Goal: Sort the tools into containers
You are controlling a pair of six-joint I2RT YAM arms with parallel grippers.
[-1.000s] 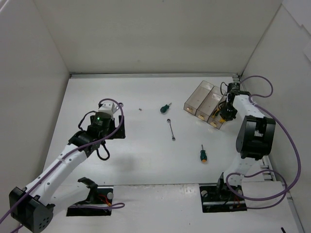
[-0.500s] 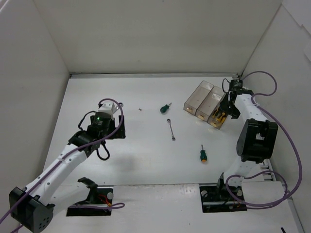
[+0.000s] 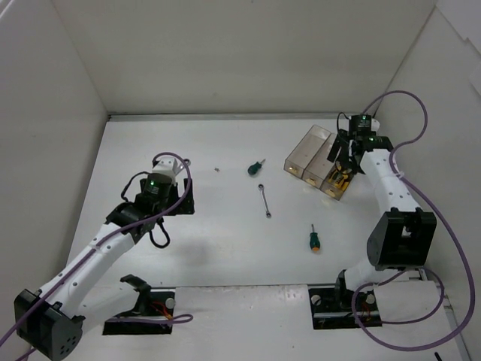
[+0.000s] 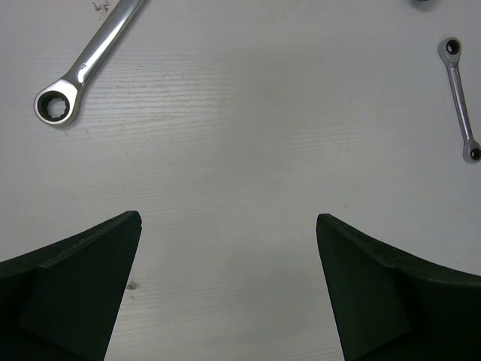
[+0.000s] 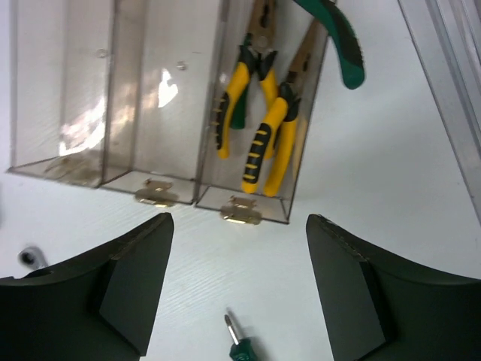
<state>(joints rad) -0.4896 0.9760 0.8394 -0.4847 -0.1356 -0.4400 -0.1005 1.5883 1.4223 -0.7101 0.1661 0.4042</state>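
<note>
Three joined clear containers (image 3: 310, 154) (image 5: 161, 113) stand at the back right. The rightmost one holds two yellow-handled pliers (image 5: 263, 128) (image 3: 340, 179). A green-handled pliers (image 5: 340, 41) lies at its far end, one handle over the rim. My right gripper (image 3: 344, 150) (image 5: 238, 219) hangs open and empty above the bins' near ends. Two green-handled screwdrivers (image 3: 256, 166) (image 3: 313, 240) and a silver wrench (image 3: 264, 201) lie on the table. My left gripper (image 3: 178, 200) (image 4: 228, 222) is wide open over bare table, with one wrench (image 4: 83, 68) ahead on its left and another wrench (image 4: 460, 98) on its right.
White walls enclose the table, and the right wall (image 3: 421, 113) runs close beside the bins. A small dark speck (image 3: 216, 169) lies mid-table. Black arm mounts (image 3: 143, 304) (image 3: 342, 304) sit at the near edge. Purple cables (image 3: 443, 218) loop around the right arm.
My right gripper has opened and lifted up and back from low in the rightmost container. The left arm has not moved.
</note>
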